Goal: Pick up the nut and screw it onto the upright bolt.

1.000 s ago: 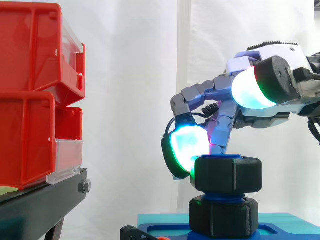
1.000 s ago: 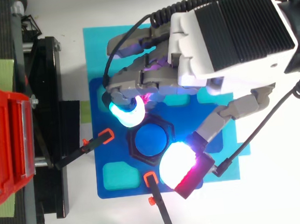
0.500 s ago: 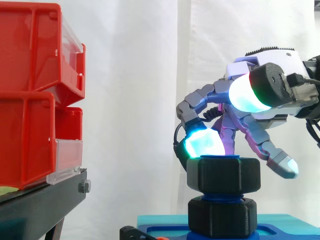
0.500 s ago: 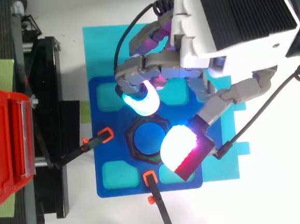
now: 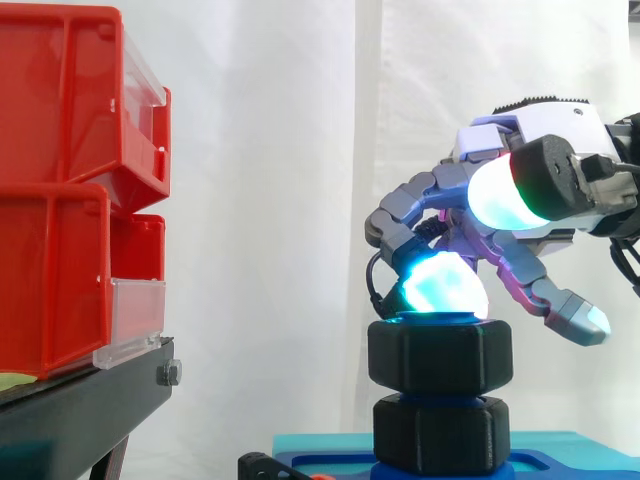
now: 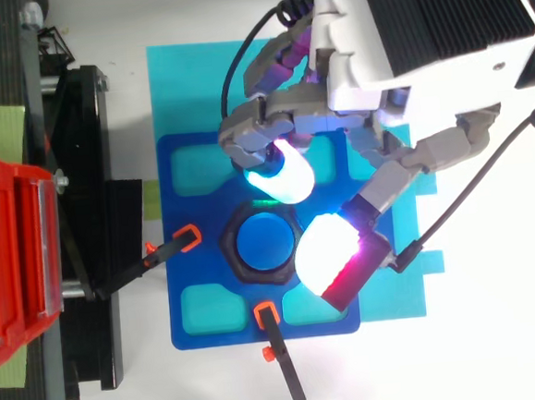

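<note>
- Nearest the side camera, a black clamp point(image 6: 277, 347) with an orange tip reaches onto the near edge of the blue plate point(image 6: 204, 214). A second clamp point(image 6: 161, 257) comes in over the plate's bin-side edge.
- The plate lies on a cyan mat point(image 6: 184, 86), which shows past the plate's far and arm-side edges.
- The upright bolt point(image 6: 263, 242) stands near the middle of the plate, a little toward the near edge. From above its blue top shows inside the bore of the black nut point(image 5: 440, 355).
- The nut sits on the bolt and is level. Directly under it is a second black hex piece point(image 5: 432, 435), which sits at the plate.
- The hand point(image 6: 421, 30) hangs above the nut and to its arm side, closing, and grips nothing.
- A white and magenta pad point(image 6: 327, 255) floats beside the nut's arm-side edge. The side view shows it well above the nut.
- One finger curls down on the far side, and its cyan pad point(image 5: 440, 285) rests on the nut's top rim.
- Another finger points out and down toward the arm side, away from the nut.
- Off the plate's bin side, red bins point(image 5: 60, 200) are stacked on a black stand point(image 5: 80, 410).
- A white curtain point(image 5: 270, 200) hangs farthest back.
</note>
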